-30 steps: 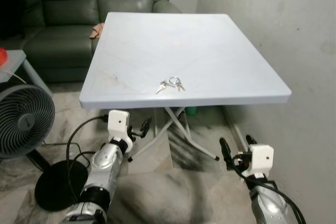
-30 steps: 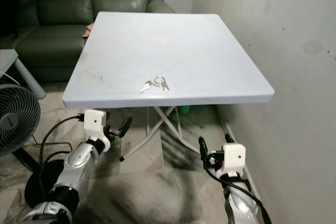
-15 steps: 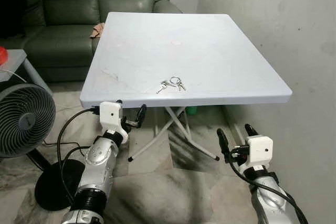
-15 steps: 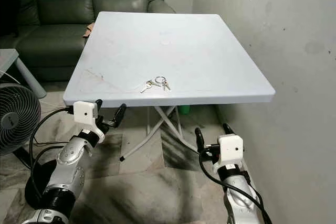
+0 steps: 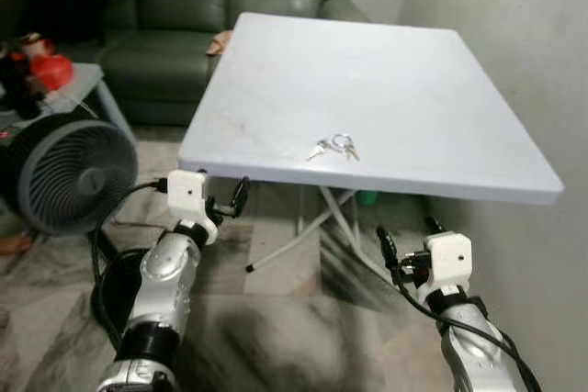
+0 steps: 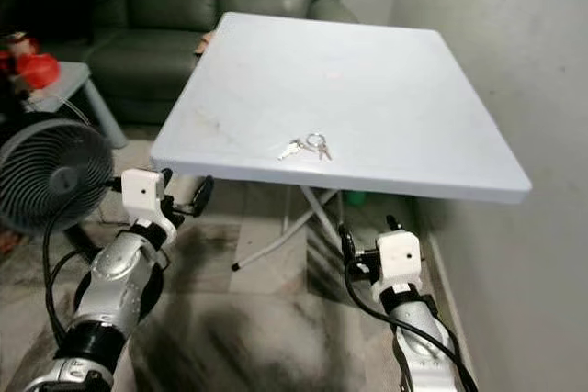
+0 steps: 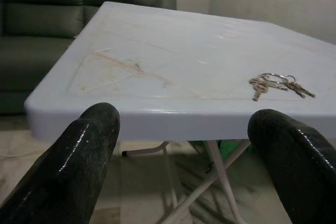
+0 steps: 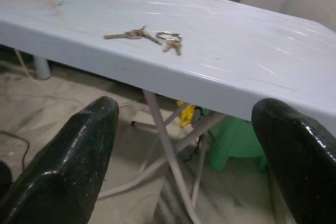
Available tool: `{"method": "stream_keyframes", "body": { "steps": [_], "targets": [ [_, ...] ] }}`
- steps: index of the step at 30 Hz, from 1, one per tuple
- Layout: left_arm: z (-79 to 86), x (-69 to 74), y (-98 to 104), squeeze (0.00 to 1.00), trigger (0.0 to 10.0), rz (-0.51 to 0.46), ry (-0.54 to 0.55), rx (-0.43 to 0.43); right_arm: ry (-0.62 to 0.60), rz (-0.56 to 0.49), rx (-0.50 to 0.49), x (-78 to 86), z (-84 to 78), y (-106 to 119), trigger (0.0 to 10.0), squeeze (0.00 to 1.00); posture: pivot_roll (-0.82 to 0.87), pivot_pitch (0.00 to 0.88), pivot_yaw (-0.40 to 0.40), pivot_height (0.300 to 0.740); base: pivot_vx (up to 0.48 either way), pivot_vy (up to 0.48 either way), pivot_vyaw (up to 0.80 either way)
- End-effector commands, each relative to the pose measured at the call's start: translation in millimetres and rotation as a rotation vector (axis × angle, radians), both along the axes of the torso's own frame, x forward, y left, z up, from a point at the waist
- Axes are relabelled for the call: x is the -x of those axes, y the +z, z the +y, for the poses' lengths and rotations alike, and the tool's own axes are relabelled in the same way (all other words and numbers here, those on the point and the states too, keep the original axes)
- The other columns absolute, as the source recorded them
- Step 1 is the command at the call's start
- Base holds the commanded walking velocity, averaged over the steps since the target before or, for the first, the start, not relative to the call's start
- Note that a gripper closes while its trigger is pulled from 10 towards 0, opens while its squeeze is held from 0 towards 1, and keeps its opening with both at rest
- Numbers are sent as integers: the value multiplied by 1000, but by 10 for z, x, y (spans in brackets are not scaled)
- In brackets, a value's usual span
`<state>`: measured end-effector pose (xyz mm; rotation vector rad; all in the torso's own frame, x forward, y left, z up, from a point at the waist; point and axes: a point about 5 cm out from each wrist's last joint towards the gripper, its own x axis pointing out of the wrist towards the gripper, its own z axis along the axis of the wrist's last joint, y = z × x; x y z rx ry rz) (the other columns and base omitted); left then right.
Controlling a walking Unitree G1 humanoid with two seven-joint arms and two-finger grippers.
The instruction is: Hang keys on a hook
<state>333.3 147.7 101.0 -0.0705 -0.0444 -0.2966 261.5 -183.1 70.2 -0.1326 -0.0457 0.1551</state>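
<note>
The keys (image 5: pixel 334 146) lie flat near the front edge of the white table (image 5: pixel 413 89), a bunch on a ring. The left gripper (image 5: pixel 221 203) and right gripper (image 5: pixel 406 243) both hang below that edge, each with its 2 fingers spread and holding nothing. No writing is legible. A fan (image 5: pixel 69 174) stands at left, before a green sofa (image 5: pixel 184 25).

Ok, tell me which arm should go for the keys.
Probably the right. The keys lie near the table's front edge, and the right gripper, open, sits below that edge slightly nearer them. The left gripper, also open, is off by the table's left corner.
</note>
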Motion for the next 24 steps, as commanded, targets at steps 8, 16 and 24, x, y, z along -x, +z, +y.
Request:
{"method": "stream_keyframes", "body": {
  "steps": [8, 16, 24],
  "targets": [
    [4, -14, 34, 0, 10000, 2, 1, 2, -10, 1, -40, -17, 0, 52, 10000, 0, 15, 0, -30, 740, 0, 0, 0],
    [1, -51, 75, 0, 10000, 4, 1, 29, -1, 9, -37, -44, -5, 54, 10000, 0, 21, 0, -35, 740, 0, 0, 0],
    [-20, -52, 85, 0, 10000, 1, -13, 34, 5, -2, -43, -64, -5, 94, 10000, 0, 21, 0, -35, 740, 150, 0, 0]
  ]
}}
